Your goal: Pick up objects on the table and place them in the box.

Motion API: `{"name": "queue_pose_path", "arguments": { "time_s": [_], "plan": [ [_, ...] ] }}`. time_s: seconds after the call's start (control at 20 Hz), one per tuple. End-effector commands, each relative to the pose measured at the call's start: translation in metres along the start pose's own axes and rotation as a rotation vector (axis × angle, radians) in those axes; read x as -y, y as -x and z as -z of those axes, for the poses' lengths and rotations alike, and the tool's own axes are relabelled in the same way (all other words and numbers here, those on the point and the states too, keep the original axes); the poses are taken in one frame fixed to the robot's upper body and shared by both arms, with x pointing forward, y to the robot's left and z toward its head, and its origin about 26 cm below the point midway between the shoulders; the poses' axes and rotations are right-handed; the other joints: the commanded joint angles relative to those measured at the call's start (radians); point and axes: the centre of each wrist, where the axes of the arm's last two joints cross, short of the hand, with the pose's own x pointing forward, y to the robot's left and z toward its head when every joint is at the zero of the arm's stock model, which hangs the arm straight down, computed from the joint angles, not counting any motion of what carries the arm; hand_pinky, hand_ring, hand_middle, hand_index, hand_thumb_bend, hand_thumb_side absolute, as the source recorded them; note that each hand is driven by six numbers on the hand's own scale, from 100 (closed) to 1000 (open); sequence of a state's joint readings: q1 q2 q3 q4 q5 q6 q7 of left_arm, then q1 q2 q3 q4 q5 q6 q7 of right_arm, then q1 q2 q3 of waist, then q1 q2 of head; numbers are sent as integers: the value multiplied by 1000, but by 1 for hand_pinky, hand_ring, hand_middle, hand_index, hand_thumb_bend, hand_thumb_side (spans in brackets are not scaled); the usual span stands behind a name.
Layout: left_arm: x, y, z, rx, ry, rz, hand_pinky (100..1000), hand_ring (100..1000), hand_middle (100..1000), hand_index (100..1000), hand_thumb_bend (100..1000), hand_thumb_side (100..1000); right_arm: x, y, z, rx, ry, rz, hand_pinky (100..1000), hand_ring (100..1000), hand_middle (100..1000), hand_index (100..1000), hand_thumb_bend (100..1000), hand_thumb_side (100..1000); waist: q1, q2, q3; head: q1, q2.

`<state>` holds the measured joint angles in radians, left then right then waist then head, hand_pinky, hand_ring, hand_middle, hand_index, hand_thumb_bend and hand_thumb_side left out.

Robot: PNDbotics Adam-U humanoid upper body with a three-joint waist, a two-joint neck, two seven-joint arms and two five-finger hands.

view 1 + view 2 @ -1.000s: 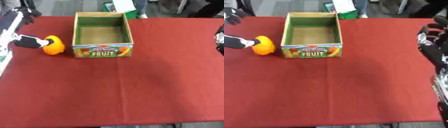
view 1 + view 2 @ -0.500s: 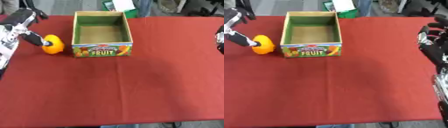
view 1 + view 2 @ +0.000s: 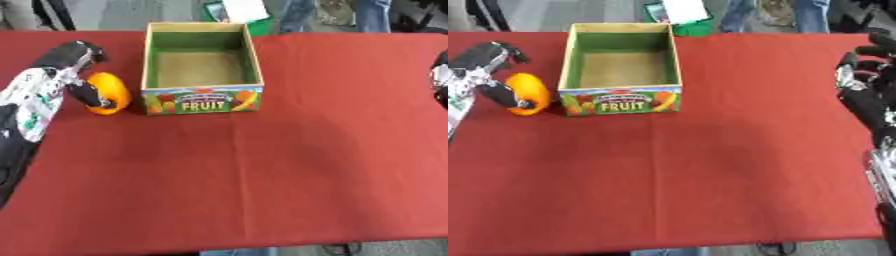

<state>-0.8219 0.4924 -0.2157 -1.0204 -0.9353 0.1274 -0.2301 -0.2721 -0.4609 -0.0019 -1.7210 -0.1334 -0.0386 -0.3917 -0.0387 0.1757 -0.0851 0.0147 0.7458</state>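
An orange fruit lies on the red table just left of the box. My left hand comes in from the lower left and straddles it, with the thumb across its front and the dark fingers curled behind its top. The cardboard box, marked FRUIT with a green lining, stands upright at the middle back and holds nothing. My right hand rests open at the right edge with its fingers up, far from the box.
A green item with a white sheet sits beyond the table's far edge. The red cloth runs bare to the front edge. People's legs show at the back.
My left hand has swung round from the orange's left side; its fingers now reach behind the fruit and the thumb lies across its front. Orange, box and right hand stay put.
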Motion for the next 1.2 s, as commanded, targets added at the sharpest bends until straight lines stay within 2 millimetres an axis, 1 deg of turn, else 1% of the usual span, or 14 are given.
{"name": "queue_pose_path", "arguments": {
  "time_s": [0.05,0.1,0.15,0.2,0.3,0.45,0.55,0.75,0.85,0.95,1.05,1.2],
  "plan": [
    [-7,1,3,-10,-38,31,652,560,563,678,615,100,2,-9,5,32,-1,5,630,634,664,820,140,142,0,-11,-3,0,-2],
    [-7,1,3,-11,-45,35,630,513,508,618,567,100,2,-8,5,31,0,5,630,634,664,819,138,142,0,-10,-3,0,-2],
    [-7,1,2,-12,-53,37,626,503,497,605,559,100,2,-8,5,31,0,5,630,634,664,819,138,142,-1,-10,-3,0,-1],
    [-8,0,2,-13,-70,37,582,418,394,500,525,100,2,-8,5,30,1,5,630,634,664,819,138,142,-1,-10,-3,0,-2],
    [-15,-1,0,-14,-121,35,553,352,311,421,522,100,3,-8,4,29,1,5,630,634,664,819,138,142,-1,-10,-3,-1,-1],
    [-27,-6,-3,-5,-186,18,544,338,290,401,519,100,3,-8,5,30,2,5,630,634,664,819,138,141,-2,-11,-2,0,-1],
    [-42,-13,-7,22,-242,-6,542,337,290,401,530,100,3,-8,5,29,1,5,630,634,664,819,138,142,-2,-12,-3,-2,-2],
    [-74,-34,-14,87,-335,-34,548,351,300,409,532,100,3,-8,4,27,-2,4,630,634,664,819,138,141,-1,-16,-8,3,1],
    [-85,-47,-14,116,-366,-39,549,354,301,410,535,100,2,-7,4,25,-7,4,630,635,664,819,139,141,-1,-18,-13,6,2],
    [-92,-59,-13,147,-384,-41,551,357,304,412,533,100,1,-7,4,24,-12,5,630,635,664,819,139,141,0,-19,-21,9,2],
    [-95,-71,-10,172,-393,-35,557,366,309,417,529,100,1,-7,4,24,-16,5,630,635,664,819,140,141,1,-19,-28,14,1],
    [-89,-86,-1,193,-380,-17,564,371,314,422,527,100,-1,-8,5,26,-25,9,630,634,663,819,140,141,2,-18,-43,23,1]
  ]
}}
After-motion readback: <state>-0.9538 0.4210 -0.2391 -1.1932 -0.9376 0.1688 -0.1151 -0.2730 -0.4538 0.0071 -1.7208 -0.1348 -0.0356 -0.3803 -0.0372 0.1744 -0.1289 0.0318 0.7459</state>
